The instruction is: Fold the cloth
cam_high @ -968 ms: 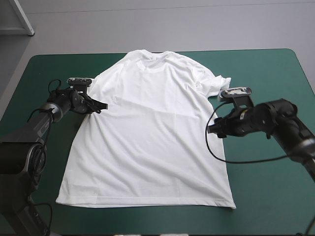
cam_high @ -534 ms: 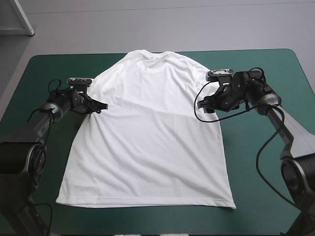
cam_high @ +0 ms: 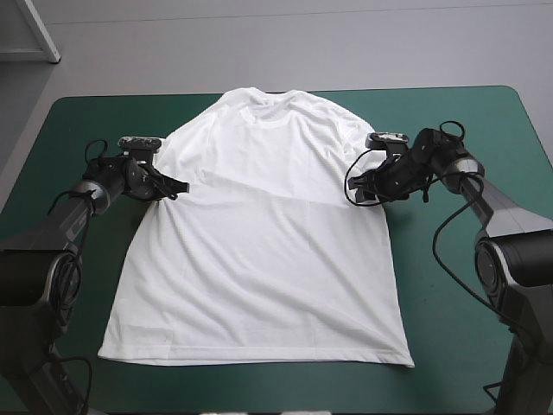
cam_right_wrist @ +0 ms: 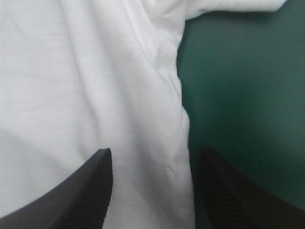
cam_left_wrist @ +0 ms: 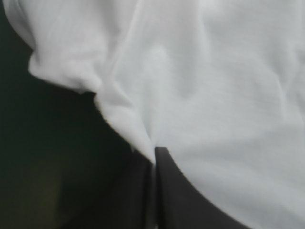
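Observation:
The white T-shirt (cam_high: pixel 259 233) lies spread flat on the teal-green table (cam_high: pixel 467 346), collar toward the far edge, hem toward the near edge. My left gripper (cam_high: pixel 177 188) is at the shirt's left side seam just under the sleeve, shut on the T-shirt; its black fingers (cam_left_wrist: pixel 164 191) meet in a point with the white cloth (cam_left_wrist: pixel 200 86) pinched at the tip. My right gripper (cam_high: pixel 354 187) sits at the right side seam under the other sleeve, open, its fingertips (cam_right_wrist: pixel 102 160) standing apart over the shirt's edge (cam_right_wrist: pixel 157 119).
Bare teal-green cover (cam_high: pixel 78 121) surrounds the shirt on every side but the far one, where the collar reaches the table's edge. The right sleeve (cam_right_wrist: pixel 238 5) lies ahead of the right gripper, with bare cover (cam_right_wrist: pixel 243 86) beside the seam.
The right arm swung from the bare cover toward the far side and inward to the shirt's right armpit seam, then settled slightly nearer. The left arm and the shirt stayed still.

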`<state>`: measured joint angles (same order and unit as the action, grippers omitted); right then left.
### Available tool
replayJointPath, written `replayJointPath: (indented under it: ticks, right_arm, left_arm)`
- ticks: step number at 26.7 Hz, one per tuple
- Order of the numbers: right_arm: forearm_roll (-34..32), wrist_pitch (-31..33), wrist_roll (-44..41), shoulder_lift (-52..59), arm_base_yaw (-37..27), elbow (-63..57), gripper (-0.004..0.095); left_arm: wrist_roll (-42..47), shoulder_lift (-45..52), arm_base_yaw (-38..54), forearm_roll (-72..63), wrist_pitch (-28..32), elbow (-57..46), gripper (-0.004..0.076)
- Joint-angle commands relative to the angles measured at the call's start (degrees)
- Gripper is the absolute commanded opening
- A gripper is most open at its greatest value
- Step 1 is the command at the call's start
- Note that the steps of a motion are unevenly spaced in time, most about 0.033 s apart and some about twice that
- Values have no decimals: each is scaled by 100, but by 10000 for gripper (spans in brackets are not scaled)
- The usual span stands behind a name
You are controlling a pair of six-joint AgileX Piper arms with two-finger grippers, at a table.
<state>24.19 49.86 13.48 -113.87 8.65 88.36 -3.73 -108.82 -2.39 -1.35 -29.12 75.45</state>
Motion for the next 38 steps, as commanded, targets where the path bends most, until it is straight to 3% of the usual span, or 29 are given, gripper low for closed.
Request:
replayJointPath:
  ticks: [1, 3, 5, 12, 22, 31, 38]
  right_arm:
    - [281, -221, 160, 214, -35, 125, 436]
    - [411, -377, 258, 214, -35, 125, 170]
    - [423, -377, 388, 227, -35, 125, -22]
    - [292, -567, 386, 846, -35, 135, -17]
    - [-184, -670, 160, 2143, -35, 391, -17]
    - [-183, -99, 109, 2568, -35, 2436, -17]
    - [-234, -456, 109, 2519, -35, 3279, -17]
  left_arm:
    - [12, 153, 13, 135, -130, 57, 21]
    - [12, 153, 13, 135, -38, 57, 21]
    - [12, 195, 13, 135, 101, 57, 20]
    - [35, 808, 13, 251, 345, 288, 19]
    - [186, 2005, 13, 694, 84, 1364, 19]
    - [171, 2897, 13, 694, -111, 2468, 19]
    - [18, 2935, 13, 694, 366, 2970, 19]
